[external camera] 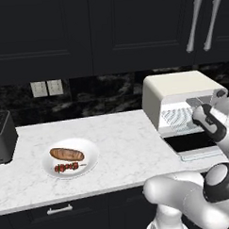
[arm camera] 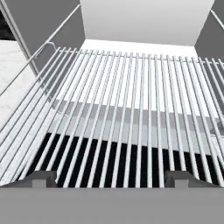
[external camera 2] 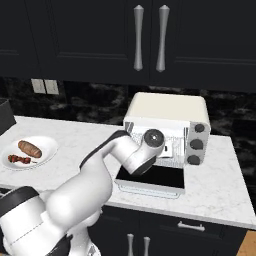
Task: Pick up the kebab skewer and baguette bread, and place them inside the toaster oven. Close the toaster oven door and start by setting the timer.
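The toaster oven [external camera: 177, 89] stands at the right of the counter with its toaster oven door [external camera: 192, 142] folded down flat. My gripper [arm camera: 111, 179] is open and holds nothing; it hovers at the oven mouth just above the wire rack [arm camera: 131, 105], and its fingertips [arm camera: 41, 178] stand wide apart. Far to the left, a white plate [external camera: 89, 150] carries the golden-brown baguette bread [external camera: 66, 154] and, in front of it, the kebab skewer [external camera: 69, 167]. Both also lie on the plate [external camera 2: 45, 145] in the right base view: the baguette bread [external camera 2: 29, 148] and the kebab skewer [external camera 2: 19, 159].
A black slot toaster [external camera: 1, 135] sits at the counter's far left edge. Three dark knobs [external camera 2: 196, 144] line the oven's right side. Dark upper cabinets with silver handles [external camera: 204, 23] hang above. Bare marble counter [external camera: 122, 139] lies between plate and oven.
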You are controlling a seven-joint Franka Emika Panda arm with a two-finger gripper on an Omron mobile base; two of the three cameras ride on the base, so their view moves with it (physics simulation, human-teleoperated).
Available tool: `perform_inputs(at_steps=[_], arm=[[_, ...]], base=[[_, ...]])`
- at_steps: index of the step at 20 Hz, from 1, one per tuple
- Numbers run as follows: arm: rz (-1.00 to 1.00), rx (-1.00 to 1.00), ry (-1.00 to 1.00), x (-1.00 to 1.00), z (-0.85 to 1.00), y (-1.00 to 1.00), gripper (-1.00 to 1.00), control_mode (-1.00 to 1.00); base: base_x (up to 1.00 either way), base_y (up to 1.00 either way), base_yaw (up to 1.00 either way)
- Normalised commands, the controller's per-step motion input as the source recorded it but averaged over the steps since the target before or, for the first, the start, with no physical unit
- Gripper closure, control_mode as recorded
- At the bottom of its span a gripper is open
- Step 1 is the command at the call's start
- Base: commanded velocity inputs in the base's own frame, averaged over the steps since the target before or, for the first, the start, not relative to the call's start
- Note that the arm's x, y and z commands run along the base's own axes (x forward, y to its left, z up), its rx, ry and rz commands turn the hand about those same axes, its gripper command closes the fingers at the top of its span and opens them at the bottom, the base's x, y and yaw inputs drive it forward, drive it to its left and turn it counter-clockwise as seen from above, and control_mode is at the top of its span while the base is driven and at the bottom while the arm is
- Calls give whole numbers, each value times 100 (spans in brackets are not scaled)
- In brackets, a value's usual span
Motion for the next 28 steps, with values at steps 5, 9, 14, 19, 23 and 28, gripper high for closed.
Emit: perform_inputs(at_steps=[5, 9, 14, 19, 23, 28], arm=[[16, 1, 14, -70, 90, 24, -100, -100], [6, -4, 0, -94, 13, 100, -100, -100], [22, -15, 0, -63, 0, 100, -100, -100], [22, -16, 0, -26, 0, 100, -100, -100], [15, -9, 6, 27, 0, 100, -100, -100], [9, -2, 9, 45, 0, 100, -100, -100]], base=[[0, 0, 0], [0, 0, 0], [0, 0, 0], [0, 0, 0], [0, 0, 0], [0, 0, 0]])
